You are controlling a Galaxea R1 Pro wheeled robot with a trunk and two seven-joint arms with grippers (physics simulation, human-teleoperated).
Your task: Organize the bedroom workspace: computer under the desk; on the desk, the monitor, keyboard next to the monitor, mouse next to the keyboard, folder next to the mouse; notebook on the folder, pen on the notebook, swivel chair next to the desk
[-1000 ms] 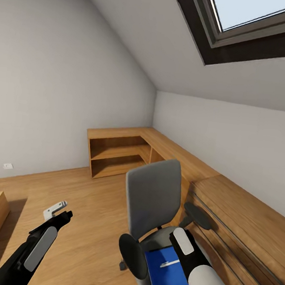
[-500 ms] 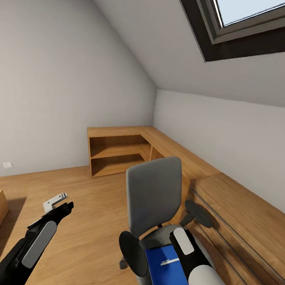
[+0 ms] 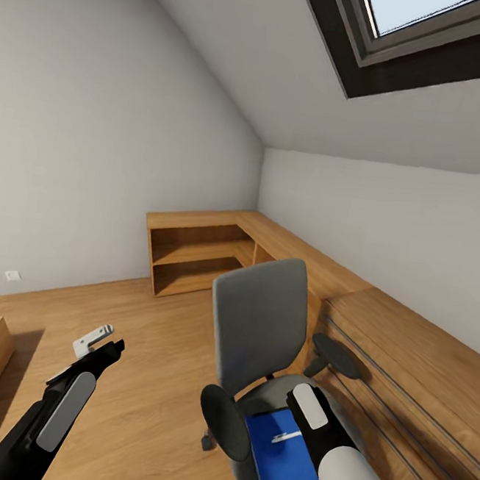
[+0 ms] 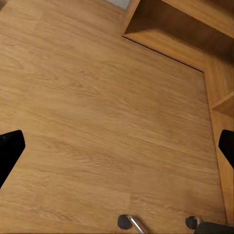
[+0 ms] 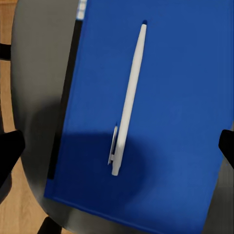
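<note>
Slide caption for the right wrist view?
White pen lying on flat bright blue folder atop grey padded swivel chair seat.

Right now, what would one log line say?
right gripper: open over pen | pen: on folder | folder: on chair | left gripper: open above floor

1 swivel chair with 2 black armrests, 1 blue folder on its seat, 1 white pen on the folder, 1 skylight, 1 wooden corner shelf unit, 2 end effectors: left, right.
</note>
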